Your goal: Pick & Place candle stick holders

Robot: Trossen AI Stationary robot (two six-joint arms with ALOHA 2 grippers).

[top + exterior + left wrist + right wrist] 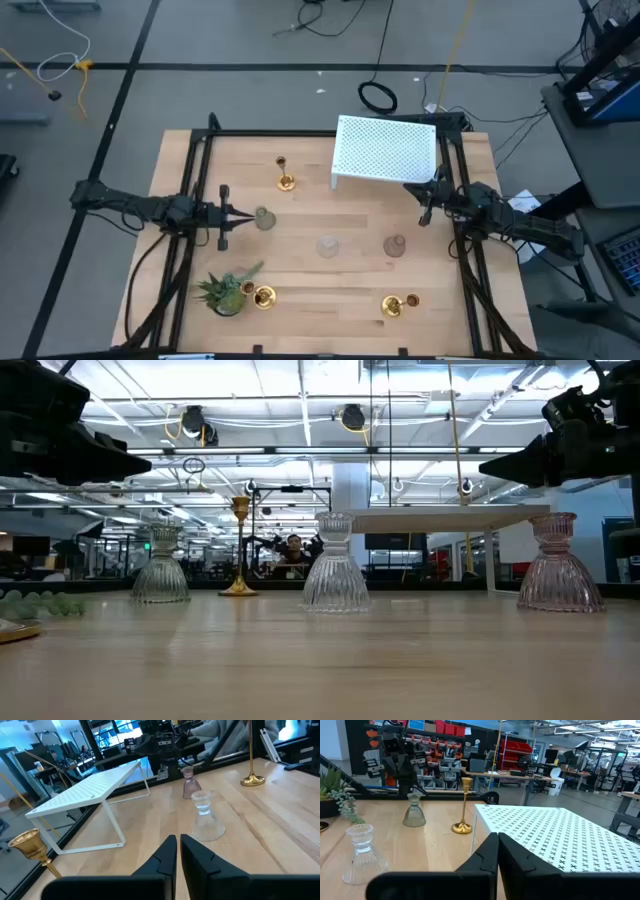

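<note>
Standing beside the plant (225,292), one brass holder (263,296); both hands (232,216) (424,209) clenched, empty.

A brass holder (31,845) and a plant (335,790) are cut off by wrist-view edges.

The wooden counter (330,285) stands on a grey floor (250,40) marked with dark lines, where cables (378,97) lie loose and coiled. Past the counter the room opens into a wide workshop under a white ceiling (290,390) hung with beams and round lamps (352,417). Red storage bins (517,751) fill shelving at the back, workbenches (520,777) stand about, and a person (293,550) sits far off.
</note>
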